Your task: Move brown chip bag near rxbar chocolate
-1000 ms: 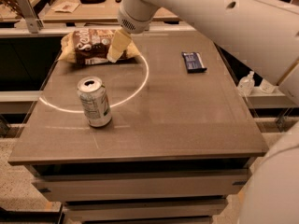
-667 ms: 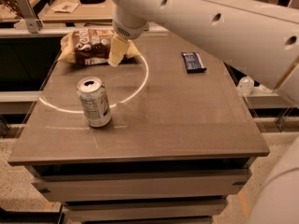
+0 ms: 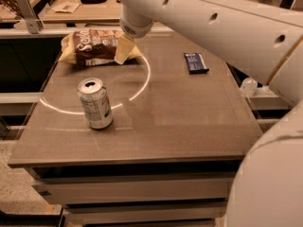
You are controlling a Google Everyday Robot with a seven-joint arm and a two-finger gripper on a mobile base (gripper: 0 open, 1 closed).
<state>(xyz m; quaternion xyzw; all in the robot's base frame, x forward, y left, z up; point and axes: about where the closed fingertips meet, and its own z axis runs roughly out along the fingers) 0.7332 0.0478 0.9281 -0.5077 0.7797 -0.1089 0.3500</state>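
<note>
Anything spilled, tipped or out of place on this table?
Nothing stands out. The silver drink can stands upright, the dark brown crinkly chip bag and small navy-wrapped bar lie flat, and the gripper is at the bag's end nearer the bar.

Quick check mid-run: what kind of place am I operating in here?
Probably an office or lab workspace: plain work table, another cluttered table behind, a drink can. The pincer is at the brown chip bag, back left.
</note>
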